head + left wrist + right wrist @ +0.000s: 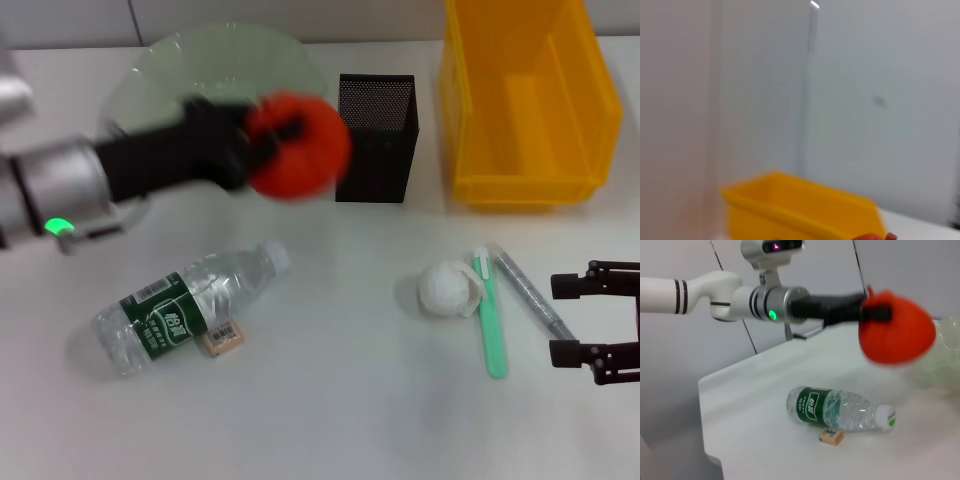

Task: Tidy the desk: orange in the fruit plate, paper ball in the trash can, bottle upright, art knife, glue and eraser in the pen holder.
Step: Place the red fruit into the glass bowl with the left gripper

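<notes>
**Orange held in the air beside the bowl**

One each: orange (297, 146), fruit plate (215, 62), bottle (185, 308) on its side, eraser (223, 338) touching it, paper ball (447, 288), pen holder (377, 138), trash can (524, 95). Left gripper (268, 142) clamps the orange, blurred, partly over plate rim. Right gripper (578, 320) idle at the table's right edge, fingers spread, holding nothing. White tabletop, grey wall.

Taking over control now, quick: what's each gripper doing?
Left gripper: shut on the orange, lifted above the table.
Right gripper: open, holding nothing, raised at the table's right edge.
</notes>
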`<state>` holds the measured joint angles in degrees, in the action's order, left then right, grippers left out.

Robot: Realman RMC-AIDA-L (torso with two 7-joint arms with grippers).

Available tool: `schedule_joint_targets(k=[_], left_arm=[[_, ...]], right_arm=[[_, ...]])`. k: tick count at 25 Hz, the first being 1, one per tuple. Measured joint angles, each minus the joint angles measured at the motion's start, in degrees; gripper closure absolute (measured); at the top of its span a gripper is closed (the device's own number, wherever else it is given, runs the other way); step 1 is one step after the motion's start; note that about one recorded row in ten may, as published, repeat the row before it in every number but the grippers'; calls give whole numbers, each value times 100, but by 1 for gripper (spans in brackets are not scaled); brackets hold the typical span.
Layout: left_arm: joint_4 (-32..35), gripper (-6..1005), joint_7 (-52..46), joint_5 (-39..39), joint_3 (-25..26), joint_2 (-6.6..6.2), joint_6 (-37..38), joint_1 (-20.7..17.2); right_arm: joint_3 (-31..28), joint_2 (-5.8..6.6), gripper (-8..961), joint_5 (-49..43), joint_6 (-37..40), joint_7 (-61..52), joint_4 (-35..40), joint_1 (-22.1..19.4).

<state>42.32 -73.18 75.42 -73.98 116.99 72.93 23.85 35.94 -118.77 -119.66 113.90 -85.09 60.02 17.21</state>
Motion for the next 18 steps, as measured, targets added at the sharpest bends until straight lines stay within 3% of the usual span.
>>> schedule_joint_targets(k=[3,5,8,9,14,18], left_arm=[[169,828,-39,0,213,-12,9,-88],[433,843,-243,3,1096,65,-213,-55],[428,872,-318,11,1272,85,-324,39],[398,878,-358,21,1361,90,-688,221],[318,910,-171,208,1237,136,-1618,516],[134,877,0,315,1017,168,-2157,704]], right_arm=[[0,-5,212,6,13,1,0,7],[4,-8,213,21,16,2,0,14],[25,-14,214,31,21,2,0,26],[34,-15,214,31,22,2,1,32],[52,-23,217,32,36,0,-3,55],[49,-24,218,32,29,0,-45,66]])
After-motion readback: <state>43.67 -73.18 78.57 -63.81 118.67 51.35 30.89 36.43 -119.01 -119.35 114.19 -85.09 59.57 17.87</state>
